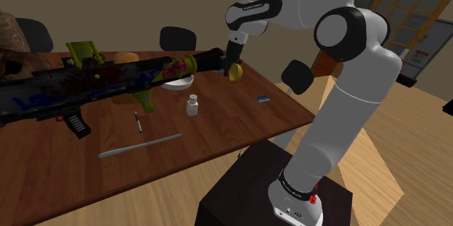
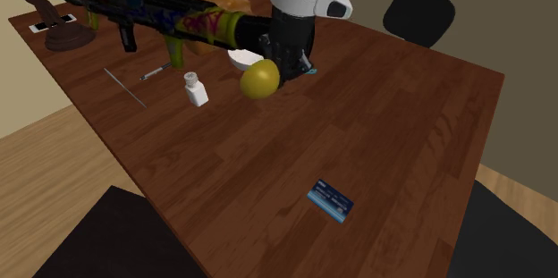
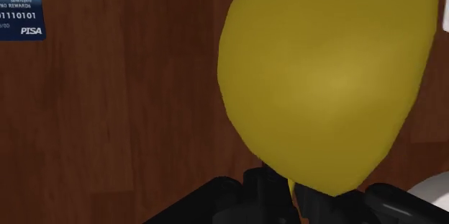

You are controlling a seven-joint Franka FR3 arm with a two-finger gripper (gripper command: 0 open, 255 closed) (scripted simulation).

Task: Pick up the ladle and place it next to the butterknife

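Observation:
The ladle is yellow, and its rounded bowl hangs just below my black gripper, above the brown wooden table. In the wrist view the ladle's bowl looms large, with its thin handle clasped between my fingers. My gripper is shut on the ladle. The butterknife is a long thin silver blade lying flat near the table's front edge in the shoulder view. In the second exterior view the butterknife lies left of the white bottle.
A big black and yellow-green launcher-like toy lies across the table beside my gripper. Near it are a white bowl, a small white bottle and a pen-like stick. A blue card lies apart. Dark chairs ring the table.

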